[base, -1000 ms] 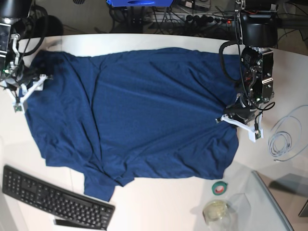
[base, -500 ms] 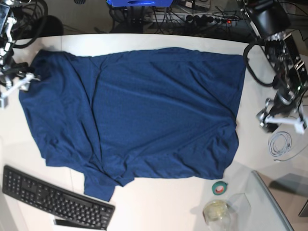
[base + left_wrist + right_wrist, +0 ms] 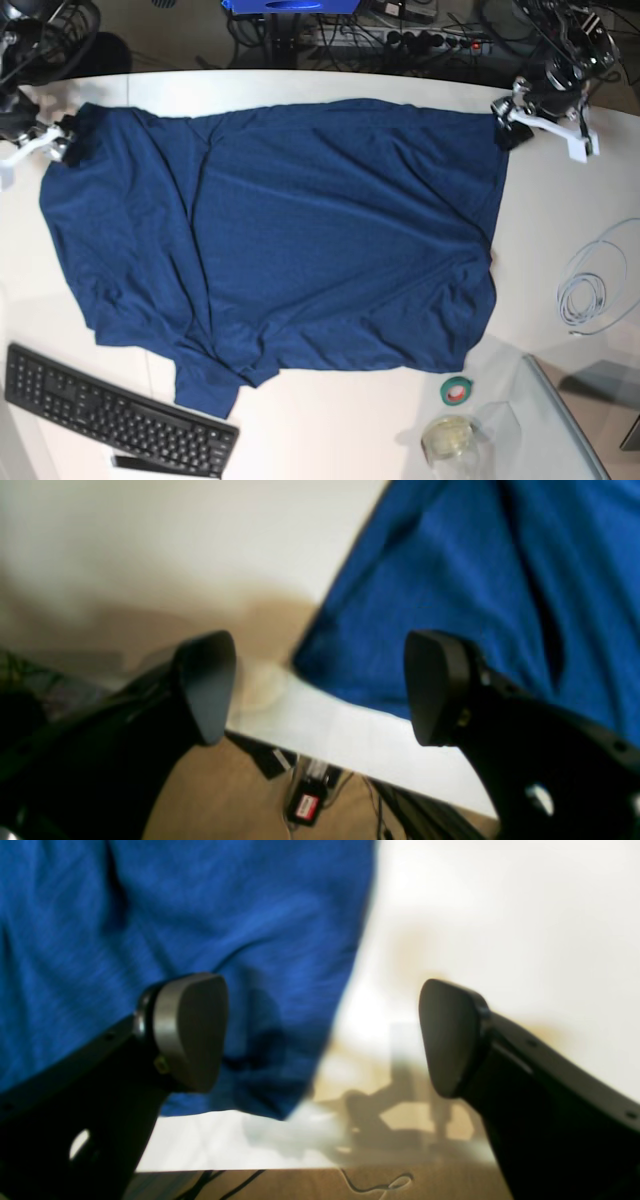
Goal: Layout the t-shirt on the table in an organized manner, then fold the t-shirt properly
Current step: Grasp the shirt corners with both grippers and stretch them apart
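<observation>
The t-shirt (image 3: 290, 250) lay spread across the middle of the table (image 3: 330, 430), mostly opened out but far from tidy: creases ran through the body, the edge toward six o'clock was ragged, and a sleeve (image 3: 205, 385) hung bunched at about seven o'clock. From where I stood the laying-out looked partly done, and no fold had been made at all. The left gripper (image 3: 545, 112) hovered at the shirt's two o'clock corner, jaws wide apart with nothing between them. The right gripper (image 3: 35, 145) sat at the ten o'clock corner, likewise spread and empty. A keyboard (image 3: 110, 410) lay past the shirt at seven o'clock, a coil of cable (image 3: 590, 290) at three, a roll of tape (image 3: 457, 390) at five.
</observation>
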